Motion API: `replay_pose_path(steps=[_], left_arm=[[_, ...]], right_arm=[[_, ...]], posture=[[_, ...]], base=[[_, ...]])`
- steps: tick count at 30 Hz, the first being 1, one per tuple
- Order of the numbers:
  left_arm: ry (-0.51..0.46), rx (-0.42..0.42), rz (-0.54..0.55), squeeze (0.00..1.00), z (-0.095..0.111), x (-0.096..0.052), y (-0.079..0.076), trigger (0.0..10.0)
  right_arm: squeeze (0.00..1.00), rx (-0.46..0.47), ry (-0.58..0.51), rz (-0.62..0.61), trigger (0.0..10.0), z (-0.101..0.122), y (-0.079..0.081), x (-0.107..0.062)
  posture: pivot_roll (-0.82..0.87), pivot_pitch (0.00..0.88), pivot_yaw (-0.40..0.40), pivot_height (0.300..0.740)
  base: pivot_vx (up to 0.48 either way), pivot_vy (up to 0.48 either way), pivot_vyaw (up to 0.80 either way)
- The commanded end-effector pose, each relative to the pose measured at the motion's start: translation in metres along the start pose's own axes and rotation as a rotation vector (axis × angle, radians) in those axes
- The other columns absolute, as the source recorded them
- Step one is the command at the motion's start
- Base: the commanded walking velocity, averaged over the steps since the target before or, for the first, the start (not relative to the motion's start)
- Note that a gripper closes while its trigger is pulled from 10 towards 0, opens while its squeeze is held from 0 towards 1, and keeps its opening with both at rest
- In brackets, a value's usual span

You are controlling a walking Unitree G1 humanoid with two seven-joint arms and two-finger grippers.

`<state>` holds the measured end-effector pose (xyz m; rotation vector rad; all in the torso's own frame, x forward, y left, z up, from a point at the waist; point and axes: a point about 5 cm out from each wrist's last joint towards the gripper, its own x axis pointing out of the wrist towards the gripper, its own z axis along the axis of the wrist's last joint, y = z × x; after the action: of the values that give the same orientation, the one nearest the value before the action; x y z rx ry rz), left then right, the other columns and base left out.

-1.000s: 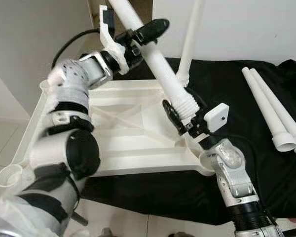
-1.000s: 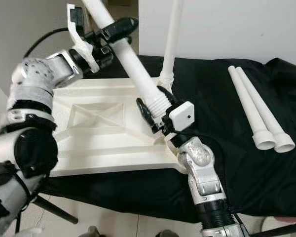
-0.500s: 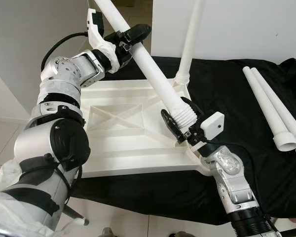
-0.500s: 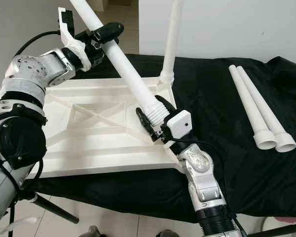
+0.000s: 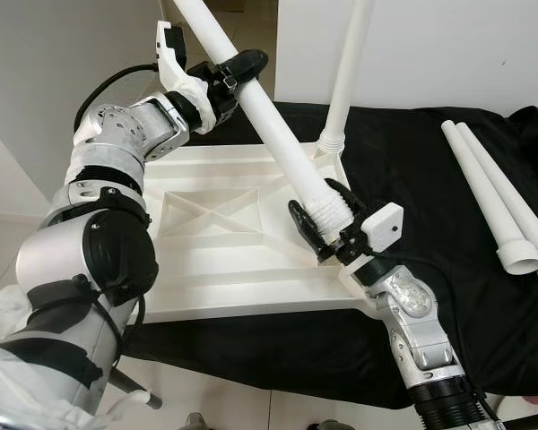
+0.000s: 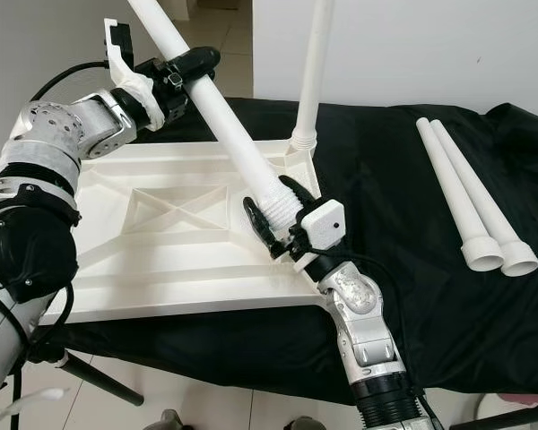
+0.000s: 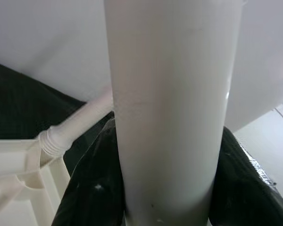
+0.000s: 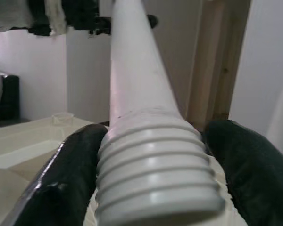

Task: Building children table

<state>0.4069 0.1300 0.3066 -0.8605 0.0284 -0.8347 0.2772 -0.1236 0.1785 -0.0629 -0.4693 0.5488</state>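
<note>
Both grippers clamp the tilted table leg [image 5: 273, 125]: left gripper [image 5: 231, 70] high, right gripper [image 5: 324, 219] at its threaded end above the tabletop [image 5: 206, 260].

The white table leg [image 5: 269, 116] is looking like smooth, matt plastic, its lower end ridged with a moulded screw thread [image 8: 155, 174]. The upturned tabletop [image 5: 215, 242] is showing the same off-white plastic, faintly satin, with raised ribs. The loose legs [image 5: 498, 202] are appearing equally smooth. Beneath them a black cloth [image 5: 430, 161] is lying soft, matt and creased. The right gripper [image 5: 327, 224] fingers [image 8: 70, 174] are gleaming as glossy black plastic, while the arm casings [image 5: 125, 134] are shining like brushed silver metal.
</note>
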Motion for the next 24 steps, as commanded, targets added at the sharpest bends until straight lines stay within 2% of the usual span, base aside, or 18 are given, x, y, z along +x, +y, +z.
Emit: replay_pose_path(steps=[1, 3, 6, 8, 9, 10, 12, 13, 14, 22, 24], left_arm=[[-0.010, 0.045, -0.009, 0.00, 0.009, 0.002, -0.007, 10.0], [-0.017, 0.075, -0.012, 0.00, 0.013, 0.004, -0.011, 10.0], [-0.031, 0.216, 0.006, 0.00, 0.023, 0.004, -0.017, 10.0], [-0.031, 0.216, 0.006, 0.00, 0.023, 0.004, -0.017, 10.0], [-0.032, 0.241, 0.020, 0.00, 0.024, 0.004, -0.016, 10.0], [-0.045, 0.303, 0.050, 0.00, 0.026, 0.004, -0.015, 10.0], [-0.045, 0.303, 0.050, 0.00, 0.026, 0.004, -0.015, 10.0], [-0.056, 0.353, 0.079, 0.00, 0.026, 0.003, -0.013, 10.0], [-0.072, 0.376, 0.116, 0.00, 0.026, 0.002, -0.009, 10.0], [-0.139, 0.414, 0.185, 0.00, 0.030, -0.001, -0.003, 10.0], [-0.152, 0.423, 0.191, 0.00, 0.030, 0.000, -0.004, 10.0]], right_arm=[[1.00, 0.025, 0.010, -0.023, 10.0, -0.002, -0.002, -0.001], [1.00, 0.041, 0.014, -0.044, 10.0, -0.002, -0.005, -0.002], [1.00, 0.090, 0.055, -0.087, 10.0, -0.005, -0.011, -0.006], [1.00, 0.090, 0.055, -0.087, 10.0, -0.005, -0.011, -0.006], [1.00, 0.096, 0.065, -0.099, 10.0, -0.006, -0.013, -0.006], [1.00, 0.106, 0.081, -0.107, 10.0, -0.007, -0.015, -0.007], [1.00, 0.106, 0.081, -0.107, 10.0, -0.007, -0.015, -0.007], [0.37, 0.109, 0.099, -0.104, 10.0, -0.009, -0.016, -0.008], [0.00, 0.122, 0.120, -0.104, 10.0, -0.011, -0.017, -0.009], [0.00, 0.130, 0.205, -0.132, 10.0, -0.020, -0.017, -0.008], [0.00, 0.103, 0.224, -0.154, 10.0, -0.022, -0.017, -0.006]], posture=[[-0.12, 0.000, 0.054, 0.740], [-0.11, 0.000, 0.042, 0.740], [-0.11, 0.000, 0.037, 0.740], [-0.11, 0.000, 0.037, 0.740], [-0.11, 0.000, 0.036, 0.740], [-0.11, 0.000, 0.033, 0.740], [-0.11, 0.000, 0.033, 0.740], [-0.11, 0.000, 0.028, 0.740], [-0.11, 0.000, 0.024, 0.740], [-0.11, 0.000, 0.016, 0.740], [-0.11, 0.000, 0.017, 0.740]], base=[[0.000, 0.000, 0.00], [0.000, 0.000, 0.00], [0.000, 0.000, 0.00], [0.000, 0.000, 0.00], [0.000, 0.000, 0.00], [0.000, 0.000, 0.00], [0.000, 0.000, 0.00], [0.000, 0.000, 0.00], [0.000, 0.000, 0.00], [0.000, 0.000, 0.00], [0.000, 0.000, 0.00]])
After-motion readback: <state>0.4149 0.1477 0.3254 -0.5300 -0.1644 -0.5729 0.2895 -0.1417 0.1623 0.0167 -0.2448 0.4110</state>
